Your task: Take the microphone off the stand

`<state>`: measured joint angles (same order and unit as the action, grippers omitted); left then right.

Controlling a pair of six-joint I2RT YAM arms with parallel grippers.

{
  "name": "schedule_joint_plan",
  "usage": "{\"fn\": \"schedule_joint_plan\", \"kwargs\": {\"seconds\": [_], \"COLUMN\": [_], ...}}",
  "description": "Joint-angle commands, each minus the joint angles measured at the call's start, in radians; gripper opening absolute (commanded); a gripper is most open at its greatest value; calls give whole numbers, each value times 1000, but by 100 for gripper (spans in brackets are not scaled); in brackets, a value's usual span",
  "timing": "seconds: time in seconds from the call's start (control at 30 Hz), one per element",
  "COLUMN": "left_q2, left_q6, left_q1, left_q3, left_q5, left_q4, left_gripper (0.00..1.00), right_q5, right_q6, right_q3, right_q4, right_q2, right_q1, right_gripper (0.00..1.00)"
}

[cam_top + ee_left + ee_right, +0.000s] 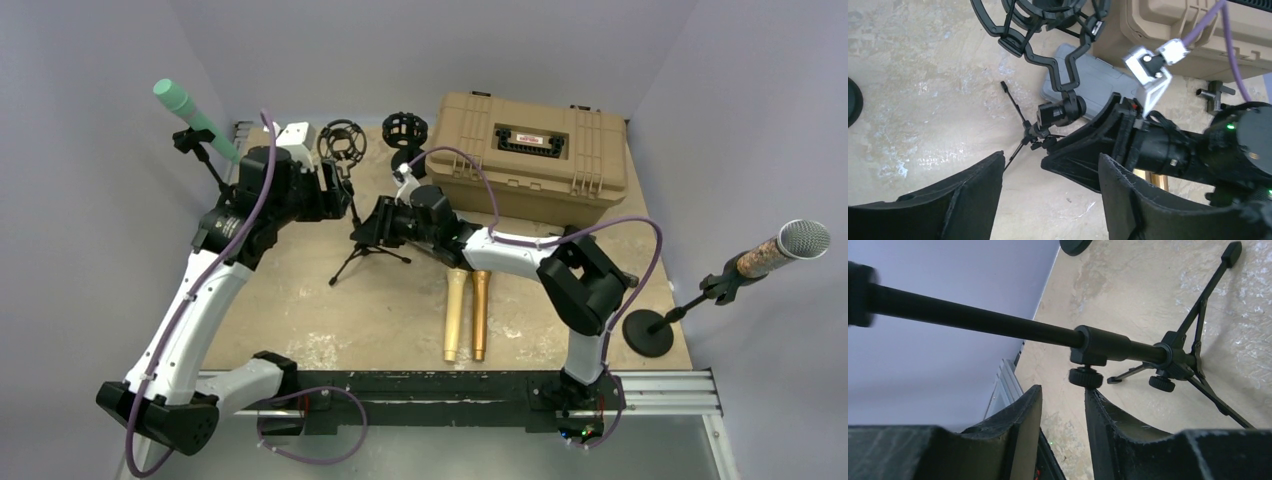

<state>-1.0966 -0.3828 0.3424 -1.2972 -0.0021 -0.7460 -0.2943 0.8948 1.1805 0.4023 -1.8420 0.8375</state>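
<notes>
Nearest, on the near side of the tripod stand (pixel 1108 346), two gold microphones (pixel 455 312) lie flat on the desk (pixel 400 330). At the stand's pole the right claw (pixel 1062 389) has its jaws drawn to a slim gap. Nothing is gripped between them, and a clamp knob (pixel 1085 376) sits just past the tips. The left claw (pixel 1050 165) hovers over the stand, wide open and empty. The stand's shock mount (pixel 1064 80) carries no microphone.

Well right of the tripod a mesh-headed microphone (pixel 775 252) sits clipped on its own stand, and far left a green microphone (pixel 190 115) on another. Either is likely rigid, fairly light and smooth-barrelled, so grip mid-barrel and spare the head, with the light stand steadied.

Both overhang the desk edges near the walls. A tan case (pixel 530 150) fills the desk beyond the tripod, so the open room is on its near side.
</notes>
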Motion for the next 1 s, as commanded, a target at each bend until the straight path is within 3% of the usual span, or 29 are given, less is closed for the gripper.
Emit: {"fn": "schedule_joint_plan", "kwargs": {"seconds": [0.0, 0.23, 0.5, 0.7, 0.97], "left_q2": [37, 57, 79, 83, 126], "left_q6": [39, 62, 83, 83, 75], "left_q1": [-4, -5, -5, -6, -11], "left_q3": [-103, -165, -59, -15, 40], "left_q5": [24, 13, 5, -34, -82], "left_q4": [-29, -21, 62, 88, 120], "left_gripper": [69, 76, 77, 77, 77], "right_q5": [14, 37, 75, 252, 599], "right_q6": [55, 76, 52, -57, -218], "right_q3": [46, 59, 88, 158, 331], "right_q4": [32, 8, -18, -193, -476], "right_q2": [-23, -49, -57, -55, -85], "right_q1": [-2, -1, -2, 35, 149], "right_gripper": [37, 39, 35, 11, 8]}}
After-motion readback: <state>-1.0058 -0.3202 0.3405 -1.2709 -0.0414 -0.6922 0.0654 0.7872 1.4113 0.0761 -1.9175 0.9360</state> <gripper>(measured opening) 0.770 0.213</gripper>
